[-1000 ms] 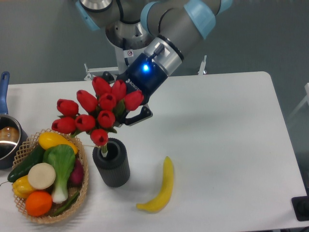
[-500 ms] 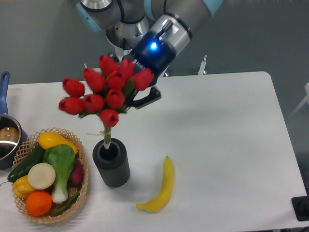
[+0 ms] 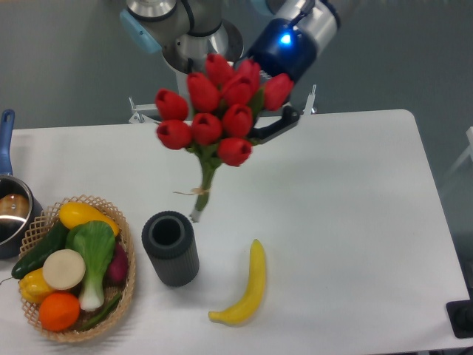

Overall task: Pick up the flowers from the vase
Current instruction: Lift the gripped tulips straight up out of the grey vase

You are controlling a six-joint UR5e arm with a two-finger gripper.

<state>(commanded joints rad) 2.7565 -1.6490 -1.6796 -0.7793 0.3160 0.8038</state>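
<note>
The flowers (image 3: 218, 111) are a bunch of red tulip buds on tied green stems. They hang in the air, tilted, with the stem ends just above and right of the vase mouth, clear of it. My gripper (image 3: 260, 127) is shut on the flowers just below the buds; one dark finger (image 3: 277, 127) shows at the right of the bunch, the other is hidden behind the buds. The vase (image 3: 171, 248) is a short dark grey ribbed pot standing upright on the white table, its round mouth empty.
A yellow banana (image 3: 245, 288) lies right of the vase. A wicker basket (image 3: 127, 285) full of produce stands at the front left. A metal pot with a blue handle (image 3: 9, 200) is at the left edge. The arm's base stands behind the table.
My gripper has risen and moved right with the flowers. The stems have come fully out of the vase, which stays in place.
</note>
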